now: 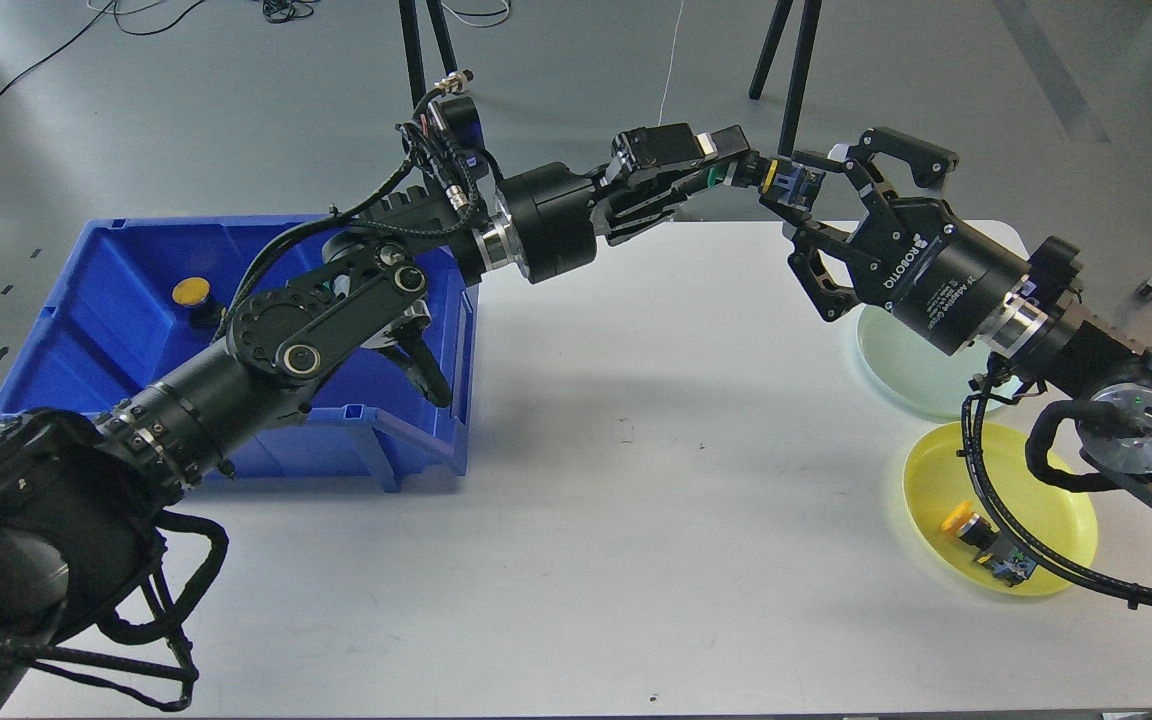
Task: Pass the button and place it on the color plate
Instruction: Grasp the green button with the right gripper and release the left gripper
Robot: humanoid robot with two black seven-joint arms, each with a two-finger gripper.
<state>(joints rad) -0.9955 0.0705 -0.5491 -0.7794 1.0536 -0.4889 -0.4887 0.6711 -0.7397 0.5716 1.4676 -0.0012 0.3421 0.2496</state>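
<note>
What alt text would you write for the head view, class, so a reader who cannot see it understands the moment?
Above a white table, the left gripper holds out a green push button to the right gripper. A blue bin on the left holds a yellow button; on the right, a yellow plate holds another button beside a pale green plate.

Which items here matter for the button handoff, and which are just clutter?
In play:
- green button, held by left end effector
- right end effector, nearly closed on the button's far end
- pale green plate
- yellow plate, yellow button in it
- blue bin, yellow button inside

Lying about:
- tripod legs
- floor cables
</note>
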